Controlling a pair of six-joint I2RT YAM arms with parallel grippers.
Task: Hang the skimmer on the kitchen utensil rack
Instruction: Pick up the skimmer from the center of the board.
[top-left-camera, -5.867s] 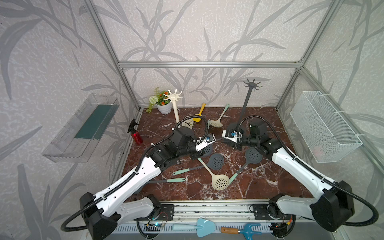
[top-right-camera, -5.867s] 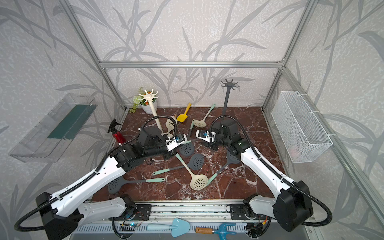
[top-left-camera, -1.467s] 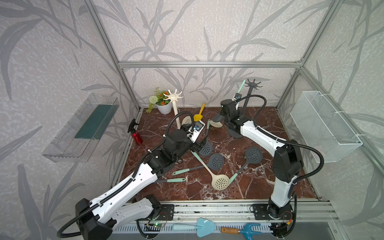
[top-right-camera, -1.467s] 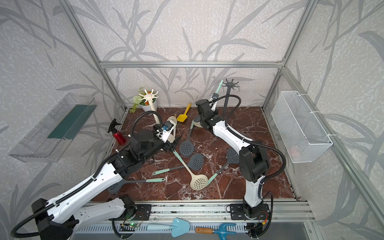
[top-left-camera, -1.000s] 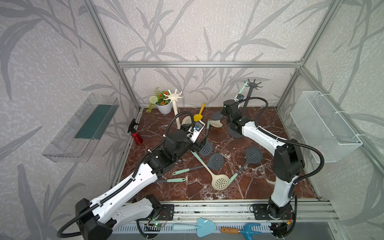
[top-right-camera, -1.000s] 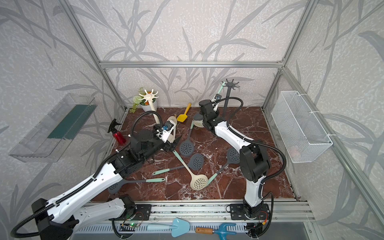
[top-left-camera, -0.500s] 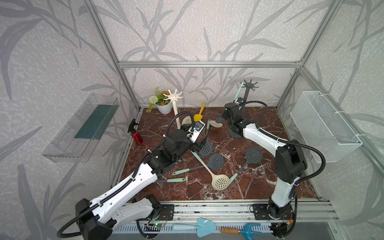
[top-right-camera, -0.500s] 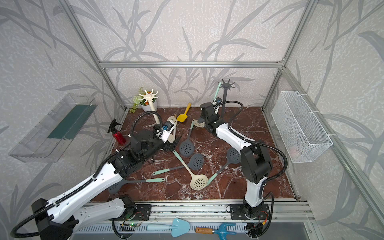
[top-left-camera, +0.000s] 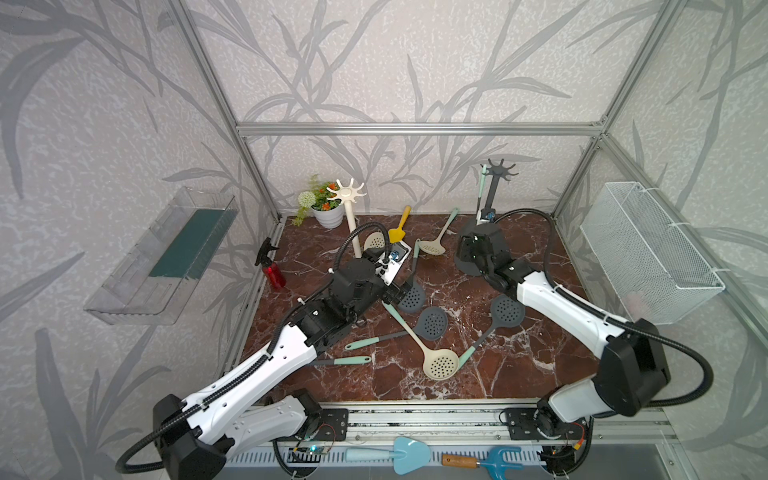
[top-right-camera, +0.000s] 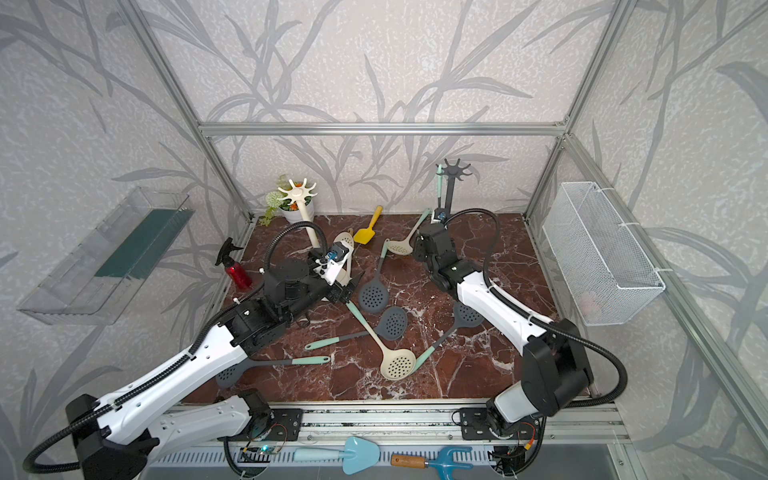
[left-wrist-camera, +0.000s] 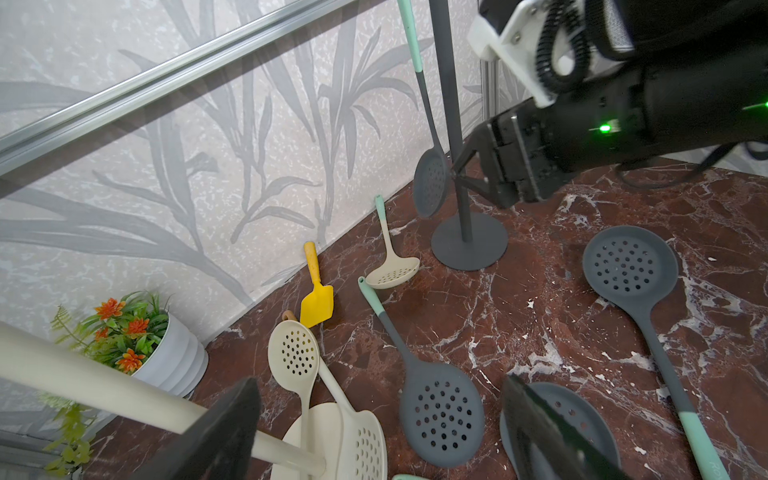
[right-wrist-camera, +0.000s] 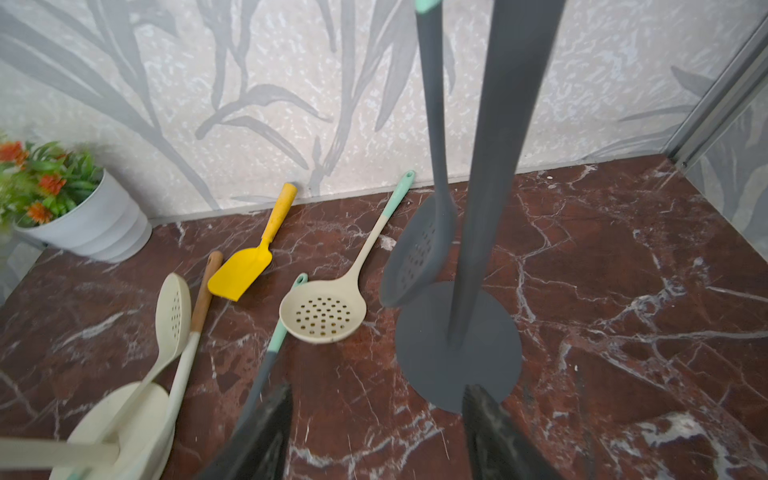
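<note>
The skimmer (right-wrist-camera: 415, 249) is seen hanging from the rack (right-wrist-camera: 482, 208), head clear of the table; jaws of the right gripper (left-wrist-camera: 457, 172) and left gripper (left-wrist-camera: 380, 386) are parted, empty; it is judged light, rubbery, best pinched mid-handle.

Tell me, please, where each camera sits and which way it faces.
Top views: high over the front rail, looking down toward the back wall; both show the left arm and the right arm.
Left wrist: low on the left arm, facing the back wall; shows the left gripper, open, and the right gripper by the dark utensil rack.
Right wrist: low, close before the rack; shows the right gripper's open fingers.
Shared: both wrist views show the gray skimmer hanging on the rack and the yellow spatula.
</note>
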